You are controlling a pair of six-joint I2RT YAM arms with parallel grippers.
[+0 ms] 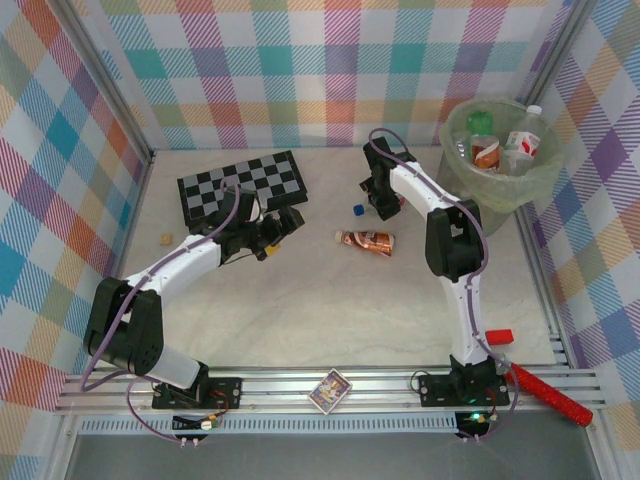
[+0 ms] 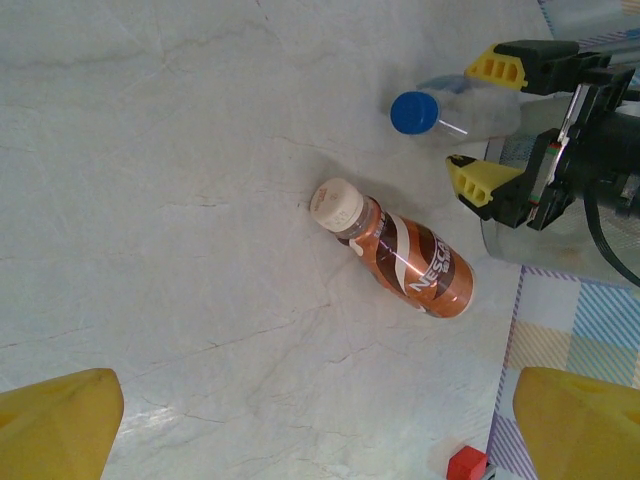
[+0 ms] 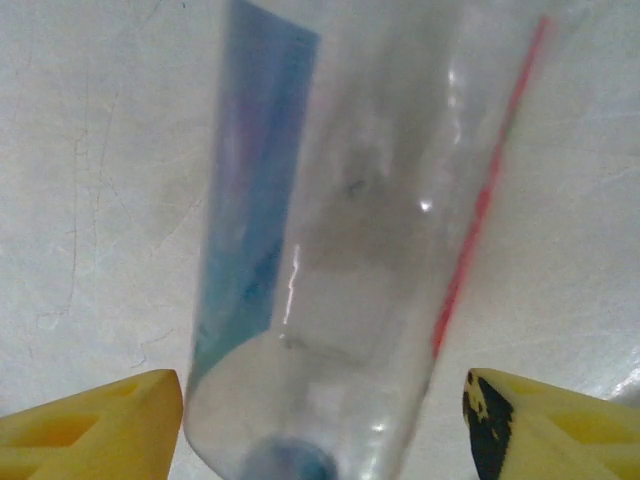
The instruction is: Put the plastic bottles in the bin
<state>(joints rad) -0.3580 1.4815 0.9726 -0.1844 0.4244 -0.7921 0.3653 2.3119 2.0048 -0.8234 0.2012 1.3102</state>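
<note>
- Two bottles lie on the table [image 1: 300, 310]: brown Nescafé bottle [image 2: 405, 262]; clear blue-capped bottle [image 2: 470, 108] between the part-open jaws of the right gripper [image 2: 484, 122], gap visible
- Left gripper [image 2: 320, 425] gapes wide, empty; bin [image 1: 505, 190] far right

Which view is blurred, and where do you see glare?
Right wrist view: the clear bottle sits so close that it is soft, with small glints on it. Left wrist view: the brown bottle is sharp. Top view: even light, faint shadows.

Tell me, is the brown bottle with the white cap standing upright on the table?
No, the brown bottle lies flat on its side on the table, its white cap pointing sideways.
</note>
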